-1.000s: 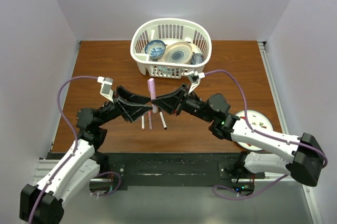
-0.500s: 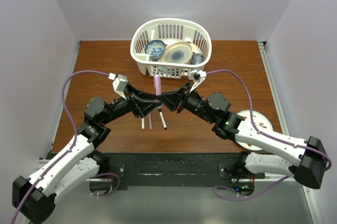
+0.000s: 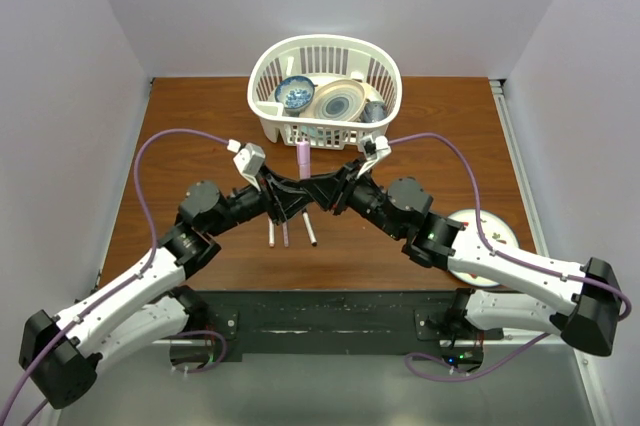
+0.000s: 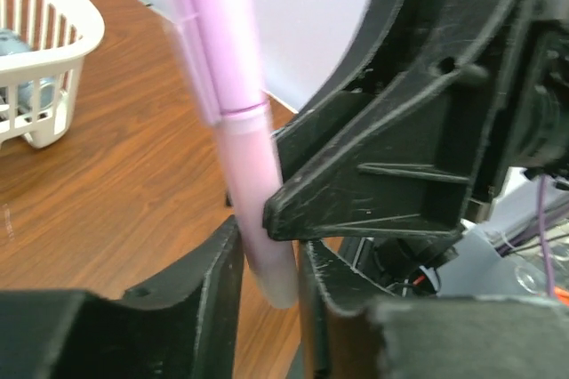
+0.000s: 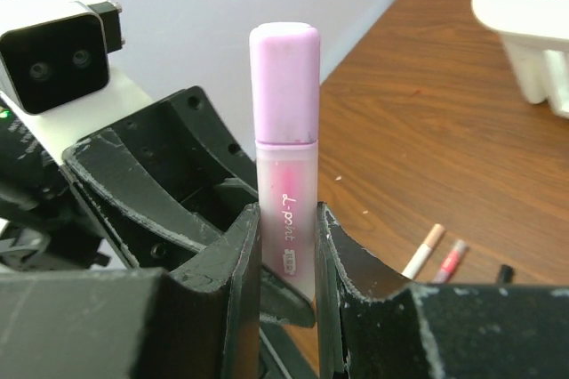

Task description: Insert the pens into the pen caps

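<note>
Brown wood worktop (image 3: 450, 146), with a white basket (image 3: 385, 71) at upper centre of the top view. All the action sits at centre frame, just below the basket.

Right claw (image 5: 289, 223): closed on the lilac-pink highlighter (image 3: 302, 158), one finger against each side of the barrel. The highlighter stands upright, long axis vertical. Its cap (image 5: 284, 85) is at the top end and looks seated, though I cannot judge whether it is fully home.

Left claw (image 4: 269, 259): enters from the left of the frame, facing the right one. Its fingers are narrow and flank the bare lower end of the highlighter, very close on both sides. I cannot tell whether they press on it or only bracket it.

Key relation: the lower end of the barrel is inside the left claw and the middle is inside the right, with the claws nearly tip to tip. My judgement is that any push has to run along the upright axis.

Three thin pens (image 3: 285, 234) lie side by side on the worktop just below the claws in the frame, lengthwise roughly up-down. I cannot make out their caps.
</note>
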Controlling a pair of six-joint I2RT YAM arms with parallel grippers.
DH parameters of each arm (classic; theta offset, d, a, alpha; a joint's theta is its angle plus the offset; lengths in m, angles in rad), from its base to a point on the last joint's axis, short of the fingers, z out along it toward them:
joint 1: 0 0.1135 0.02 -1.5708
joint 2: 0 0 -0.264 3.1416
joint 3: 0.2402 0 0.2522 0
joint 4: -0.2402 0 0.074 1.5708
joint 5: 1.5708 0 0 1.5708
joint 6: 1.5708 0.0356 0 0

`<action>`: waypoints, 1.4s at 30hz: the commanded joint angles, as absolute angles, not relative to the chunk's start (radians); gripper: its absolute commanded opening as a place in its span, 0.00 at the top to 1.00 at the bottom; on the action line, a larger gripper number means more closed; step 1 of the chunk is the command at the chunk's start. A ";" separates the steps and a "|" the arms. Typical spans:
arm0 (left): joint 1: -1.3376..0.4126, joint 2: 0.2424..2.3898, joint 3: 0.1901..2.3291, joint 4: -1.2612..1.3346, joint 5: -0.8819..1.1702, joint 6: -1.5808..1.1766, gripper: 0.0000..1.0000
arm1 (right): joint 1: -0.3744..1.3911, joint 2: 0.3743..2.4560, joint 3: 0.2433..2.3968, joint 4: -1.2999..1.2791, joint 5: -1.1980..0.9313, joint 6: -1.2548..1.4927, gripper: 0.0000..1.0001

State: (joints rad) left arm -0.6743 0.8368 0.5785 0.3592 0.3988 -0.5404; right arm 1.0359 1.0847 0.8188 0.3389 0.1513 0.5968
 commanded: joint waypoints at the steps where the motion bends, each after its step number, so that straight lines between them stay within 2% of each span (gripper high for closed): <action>1: -0.706 0.864 0.643 0.351 0.307 -0.469 0.81 | 1.080 1.057 0.879 0.336 0.212 0.571 1.00; 4: -0.715 0.862 0.641 0.364 0.298 -0.469 1.00 | 1.092 1.058 0.881 0.321 0.225 0.569 1.00; 8: -0.719 0.856 0.637 0.380 0.302 -0.474 1.00 | 1.095 1.057 0.867 0.321 0.219 0.584 0.99; 11: -0.721 0.836 0.617 0.408 0.324 -0.479 1.00 | 1.097 1.048 0.862 0.328 0.170 0.588 0.85; 12: -0.719 0.818 0.608 0.429 0.333 -0.486 1.00 | 1.097 1.028 0.861 0.327 0.154 0.583 0.76; 14: -0.721 0.796 0.586 0.443 0.351 -0.492 1.00 | 1.097 0.999 0.862 0.302 0.130 0.577 0.65; 15: -0.721 0.779 0.580 0.454 0.362 -0.491 1.00 | 1.097 0.970 0.873 0.281 0.126 0.565 0.52; 17: -0.719 0.766 0.571 0.454 0.400 -0.492 1.00 | 1.097 0.939 0.893 0.198 0.121 0.546 0.42; 19: -0.721 0.753 0.563 0.454 0.440 -0.497 1.00 | 1.095 0.899 0.917 0.131 0.107 0.531 0.27; 22: -0.719 0.738 0.545 0.472 0.510 -0.511 1.00 | 1.095 0.877 0.986 0.019 0.103 0.496 0.13; 28: -0.721 0.738 0.493 0.624 0.699 -0.595 1.00 | 1.095 0.899 1.136 -0.109 0.046 0.420 0.08; 36: -0.721 0.706 0.453 0.710 0.778 -0.649 1.00 | 1.095 0.992 1.276 -0.186 -0.032 0.367 0.07; 42: -0.719 0.706 0.443 0.735 0.787 -0.667 1.00 | 1.097 1.055 1.307 -0.164 -0.150 0.373 0.18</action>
State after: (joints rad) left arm -0.7185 0.7109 0.4473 0.6529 0.7559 -0.6441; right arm 1.0927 1.0306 1.2625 -0.1719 -0.0460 0.3916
